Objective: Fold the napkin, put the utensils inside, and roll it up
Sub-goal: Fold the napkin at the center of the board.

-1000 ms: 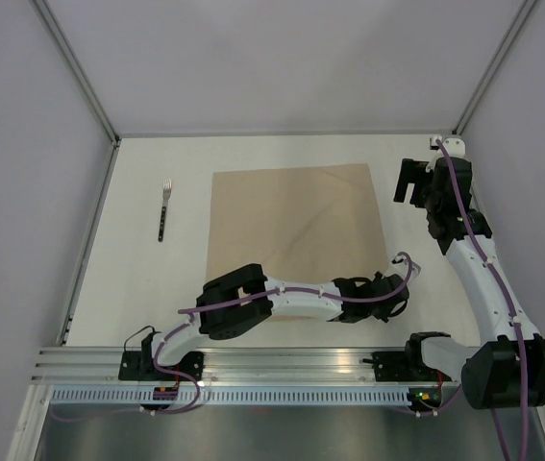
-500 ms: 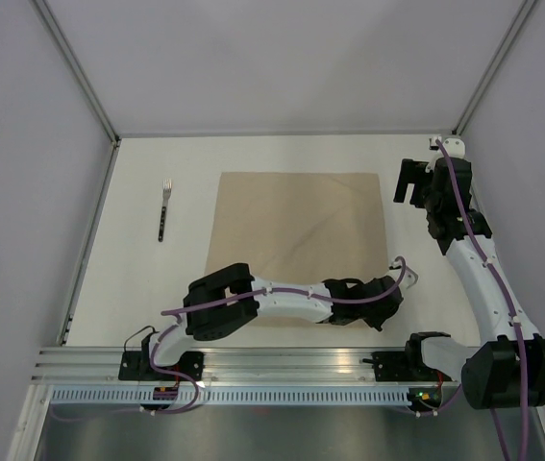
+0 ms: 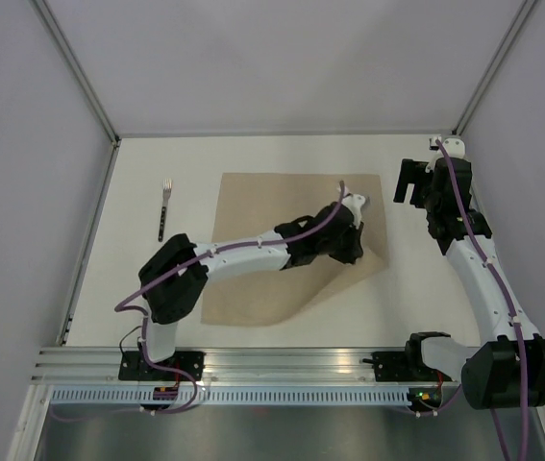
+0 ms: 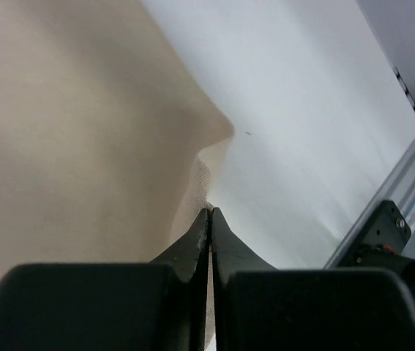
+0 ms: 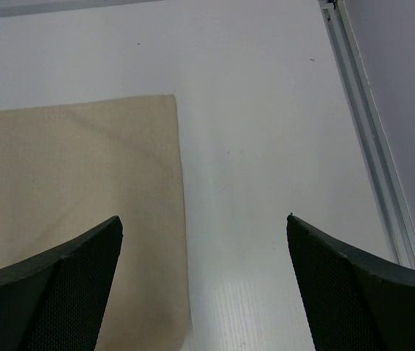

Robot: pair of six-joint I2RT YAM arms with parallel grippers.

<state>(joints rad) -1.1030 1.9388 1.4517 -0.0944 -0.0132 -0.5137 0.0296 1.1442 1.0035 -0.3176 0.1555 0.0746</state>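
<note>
The tan napkin [image 3: 262, 206] lies on the white table [image 3: 157, 279]; its near right part is lifted and pulled in towards the middle. My left gripper [image 3: 352, 252] hovers over the napkin's right half and is shut on an edge of the napkin [image 4: 68, 131], which hangs in a fold from the closed tips [image 4: 211, 210]. My right gripper [image 3: 408, 181] is open and empty, held above the table beside the napkin's far right corner [image 5: 68, 168]; it appears in the right wrist view [image 5: 203, 219] too. A fork [image 3: 164, 206] lies left of the napkin.
A metal rail [image 3: 282, 363] runs along the near table edge, with both arm bases on it. Grey walls and frame posts [image 3: 80, 72] enclose the table on three sides. The right arm [image 3: 479, 269] stands along the right side.
My left gripper has moved from the near edge towards the far side, carrying the napkin's near right corner up and over. The right arm has not moved.
</note>
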